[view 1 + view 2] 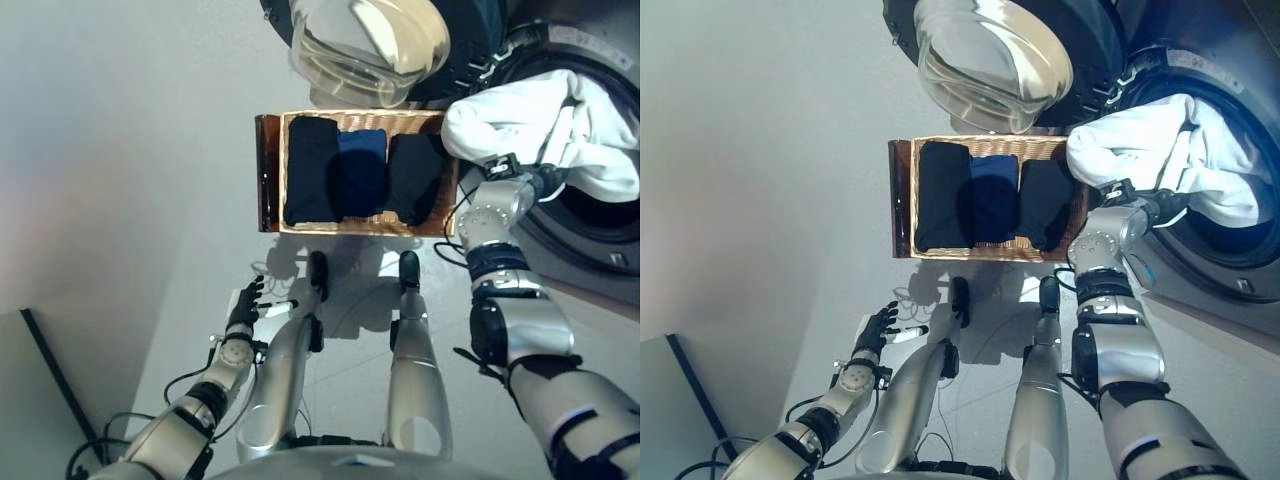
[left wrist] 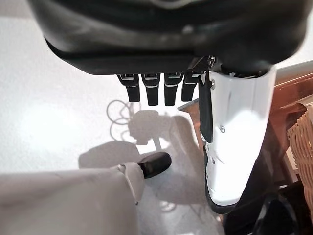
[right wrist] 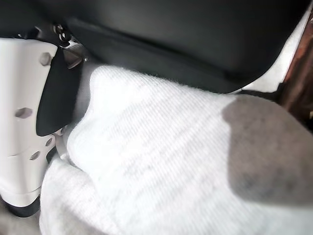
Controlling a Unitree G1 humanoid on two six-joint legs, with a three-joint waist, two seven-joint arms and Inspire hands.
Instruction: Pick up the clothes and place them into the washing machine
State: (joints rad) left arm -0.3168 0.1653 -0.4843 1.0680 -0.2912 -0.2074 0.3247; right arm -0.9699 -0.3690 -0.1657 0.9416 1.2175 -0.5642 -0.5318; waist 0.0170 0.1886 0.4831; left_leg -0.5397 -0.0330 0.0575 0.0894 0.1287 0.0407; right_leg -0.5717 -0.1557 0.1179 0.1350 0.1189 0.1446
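- My right hand [image 1: 1150, 208] has its fingers closed into a bundle of white cloth [image 1: 1160, 160], and in my right wrist view the white fabric [image 3: 161, 161] presses right up against my palm and thumb. I am clamped on it rather than just resting against it.
- I hold the cloth at the mouth of the washing machine [image 1: 1230, 250]. Part of it already drapes over the drum's rim and part bulges out toward the basket, so I judge the placing only half done.
- The washing machine's glass door [image 1: 990, 60] stands swung wide, on the far side of the basket from me, which leaves the opening free for my arm.
- The wicker basket [image 1: 272, 190] sits on the floor just beside the washing machine, close enough that I only need a short carry from one to the other.
- Inside the basket three dark folded garments [image 1: 312, 170] lie side by side: black, blue in the middle, black. These remain to be loaded.
- My left hand [image 1: 243, 305] hangs well away from the washing machine, on the near side of the basket, with fingers loosely spread and holding nothing, out of the working arm's path.
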